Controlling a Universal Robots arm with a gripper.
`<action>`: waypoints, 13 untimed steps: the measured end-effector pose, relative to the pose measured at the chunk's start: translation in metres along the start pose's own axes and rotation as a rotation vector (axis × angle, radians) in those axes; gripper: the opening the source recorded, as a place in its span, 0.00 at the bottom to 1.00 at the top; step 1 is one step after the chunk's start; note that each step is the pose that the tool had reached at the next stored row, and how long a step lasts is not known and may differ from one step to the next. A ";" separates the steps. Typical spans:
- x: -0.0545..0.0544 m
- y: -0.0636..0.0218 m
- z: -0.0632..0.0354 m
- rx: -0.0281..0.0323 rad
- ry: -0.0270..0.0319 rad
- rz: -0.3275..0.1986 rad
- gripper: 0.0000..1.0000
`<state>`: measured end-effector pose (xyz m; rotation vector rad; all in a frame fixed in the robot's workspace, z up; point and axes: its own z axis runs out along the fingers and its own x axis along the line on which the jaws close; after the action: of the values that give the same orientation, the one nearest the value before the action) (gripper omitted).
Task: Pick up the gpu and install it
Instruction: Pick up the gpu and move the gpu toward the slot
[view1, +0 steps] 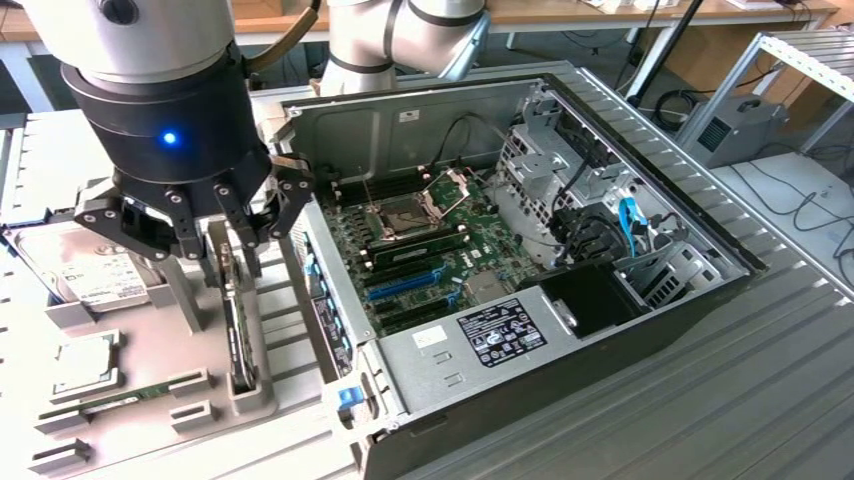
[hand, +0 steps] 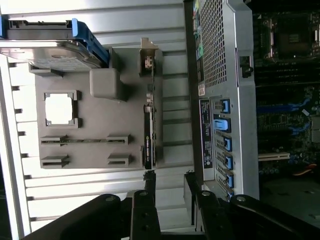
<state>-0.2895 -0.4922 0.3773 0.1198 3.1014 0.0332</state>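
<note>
The gripper (view1: 214, 235), jaws part open and empty, hung over the gpu (view1: 238, 330), which stood on edge in a slot along the tray's (hand: 95, 120) edge beside the case (view1: 441, 370). Light, stiff but fragile, the card likely wanted a gentle pinch across its upper edge.

Ribbed grey metal counter (view1: 747, 400). Two things sit directly on it. An open computer case (view1: 427, 375) lies on its side, from centre out to 3 o'clock in the exterior view. A pale grey tray (hand: 100, 120) sits at 8 o'clock, just beside the case. The tray holds a hard drive (view1: 94, 275) at its 10 o'clock end, a processor chip (view1: 83, 365) and a memory stick (view1: 127, 398). A graphics card (view1: 238, 335) stands on edge nearest the case.
</note>
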 end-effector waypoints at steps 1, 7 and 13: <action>0.000 0.0000 -0.0001 -0.0094 0.0008 0.000 0.36; 0.000 0.0000 0.0002 -0.0100 0.0009 0.000 0.36; 0.001 -0.0001 0.0026 -0.0100 0.0009 0.000 0.36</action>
<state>-0.2903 -0.4922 0.3747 0.1200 3.1017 0.0487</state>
